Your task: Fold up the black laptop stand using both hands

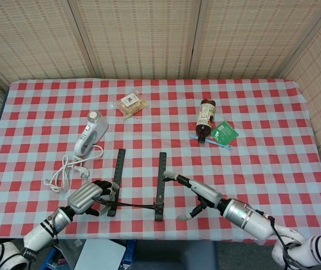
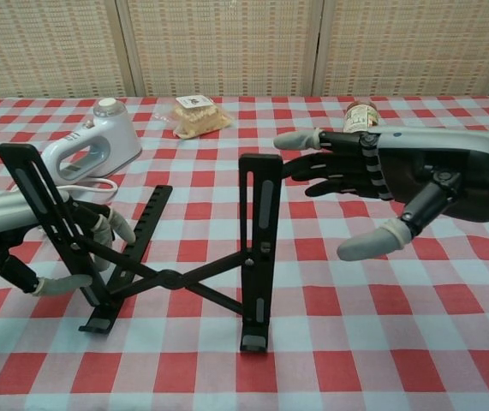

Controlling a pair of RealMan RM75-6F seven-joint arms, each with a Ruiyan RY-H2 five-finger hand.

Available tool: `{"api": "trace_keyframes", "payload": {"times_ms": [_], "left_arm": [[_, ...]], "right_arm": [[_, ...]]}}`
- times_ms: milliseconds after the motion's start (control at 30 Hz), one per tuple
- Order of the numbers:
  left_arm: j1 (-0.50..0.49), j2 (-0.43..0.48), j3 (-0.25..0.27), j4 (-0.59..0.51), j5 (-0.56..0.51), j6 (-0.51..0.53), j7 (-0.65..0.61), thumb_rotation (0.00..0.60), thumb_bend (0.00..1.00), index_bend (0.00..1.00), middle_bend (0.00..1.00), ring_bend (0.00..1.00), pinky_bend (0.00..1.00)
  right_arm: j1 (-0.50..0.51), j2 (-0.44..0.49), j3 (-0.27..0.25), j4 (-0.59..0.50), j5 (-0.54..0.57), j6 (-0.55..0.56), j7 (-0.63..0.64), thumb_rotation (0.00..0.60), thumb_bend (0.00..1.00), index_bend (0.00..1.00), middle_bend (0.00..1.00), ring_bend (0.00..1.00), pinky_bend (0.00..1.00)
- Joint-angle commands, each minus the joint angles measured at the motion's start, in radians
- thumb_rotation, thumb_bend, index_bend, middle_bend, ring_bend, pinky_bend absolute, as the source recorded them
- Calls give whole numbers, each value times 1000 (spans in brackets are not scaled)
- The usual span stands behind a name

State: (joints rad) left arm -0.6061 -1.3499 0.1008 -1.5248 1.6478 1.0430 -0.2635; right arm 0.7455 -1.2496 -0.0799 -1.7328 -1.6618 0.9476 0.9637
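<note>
Black metal folding laptop stand [image 2: 175,248] unfolded near the front edge of the red-and-white checked table [image 1: 261,163], left hand [image 1: 90,197] gripping its left rail, right hand [image 2: 381,184] spread beside the right rail, holding nothing

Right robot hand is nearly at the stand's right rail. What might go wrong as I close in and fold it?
1. The right robot hand is open, with its fingertips beside the top of the black laptop stand's right rail; a push there may tip or slide it rather than fold it.
2. The left robot hand wraps the left rail near the crossbars, so folding might pinch its fingers.
</note>
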Motion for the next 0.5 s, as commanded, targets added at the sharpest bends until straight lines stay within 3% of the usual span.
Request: {"api": "trace_keyframes", "payload": {"times_ms": [33, 500], "left_arm": [[2, 1, 0, -1, 0, 2, 10, 600, 386, 403, 244, 235, 278], [20, -8, -8, 10, -20, 9, 124, 600, 387, 518, 244, 243, 278]], "right_arm": [[8, 6, -2, -15, 3, -17, -19, 600, 68, 0, 111, 4, 27], [8, 9, -5, -19, -2, -10, -3, 600, 66, 0, 110, 4, 27]]}}
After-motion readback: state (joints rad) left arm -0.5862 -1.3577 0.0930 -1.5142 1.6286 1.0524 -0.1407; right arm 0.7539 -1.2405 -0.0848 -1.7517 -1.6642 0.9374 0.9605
